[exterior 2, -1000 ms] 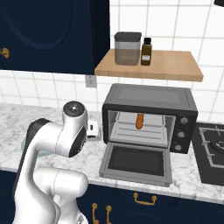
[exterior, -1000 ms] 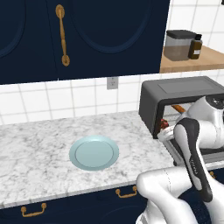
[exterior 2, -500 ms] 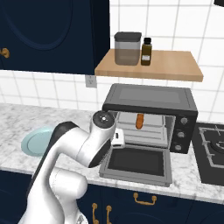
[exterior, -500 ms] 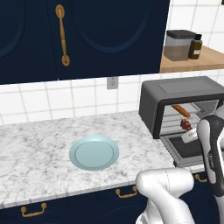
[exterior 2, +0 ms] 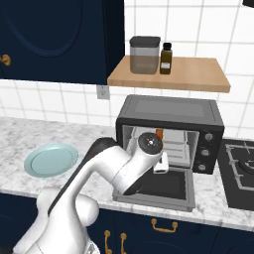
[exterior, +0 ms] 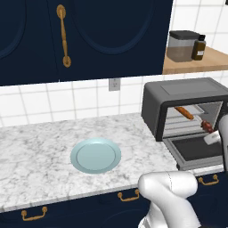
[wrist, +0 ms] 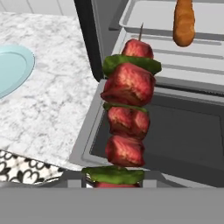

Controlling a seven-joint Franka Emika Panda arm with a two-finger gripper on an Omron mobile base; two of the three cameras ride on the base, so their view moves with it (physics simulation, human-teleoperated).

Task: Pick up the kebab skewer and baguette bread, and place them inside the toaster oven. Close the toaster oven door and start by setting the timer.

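The kebab skewer [wrist: 127, 114] stands straight out from the pincer [wrist: 113, 183] in the hand view, its lower end clamped between the closed-in jaws and its bare pointed tip aimed at the open mouth of the toaster oven [exterior 2: 171, 133]. Its long axis runs along the pincer's own line of sight, over the lowered toaster oven door [wrist: 183, 144] and toward the wire rack inside. The skewer carries glossy red-brown meat chunks with green slices between them, one green slice sitting just above the grip.

From the left base view the skewer [exterior: 206, 126] shows as a small dark red lump held in the air just in front of the oven cavity, above the dropped door [exterior: 196, 151]. The baguette bread [wrist: 184, 22], a smooth orange-brown loaf, already lies on the rack inside the oven, its long axis running from front to back, ahead of the skewer's tip and a little to one side of it. A pale blue plate [exterior: 95, 155] rests on the marble bench [exterior: 35, 156], well apart from the oven on its left.
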